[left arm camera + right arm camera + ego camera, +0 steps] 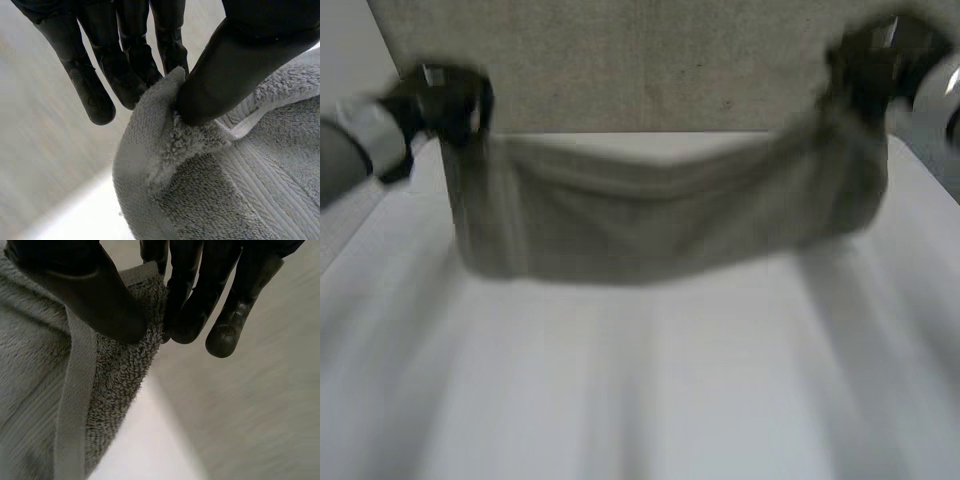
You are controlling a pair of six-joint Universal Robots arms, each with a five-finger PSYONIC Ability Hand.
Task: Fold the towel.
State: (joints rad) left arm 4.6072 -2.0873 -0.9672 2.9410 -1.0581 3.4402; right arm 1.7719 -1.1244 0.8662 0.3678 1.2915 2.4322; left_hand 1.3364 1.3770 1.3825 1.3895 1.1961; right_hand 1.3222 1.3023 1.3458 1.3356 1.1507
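Towel [670, 220]: grey terry cloth, held up above the desk and stretched between the two hands, one upper corner in each. Its top edge sags in the middle and the rest hangs down as a wide, shallow sheet.
Towel's lower edge: hangs close to the desk; whether it touches the surface cannot be told.
Towel up close: in the left wrist view the cloth [225, 190] shows a looped pile and a flat woven band near its edge. In the right wrist view the same band runs down the cloth [45, 390] beside the thumb.
Left robot hand [450, 100]: clamped on the towel's corner at the head view's left. The thumb [235, 70] presses the bunched corner against the straight fingers [125, 75] behind it.
Right robot hand [875, 65]: clamped on the opposite corner. The thumb [95, 295] pins the towel's edge against the fingers [195, 305], whose tips reach past the cloth.
Left arm [360, 140]: comes in from the side, level with the towel's top edge.
Right arm [935, 90]: comes in from the other side, with its hand a little higher than the left one.
Desk [670, 400]: white, lying under and in front of the hanging towel.
Wall [640, 60]: beige and speckled, behind the desk and the towel.
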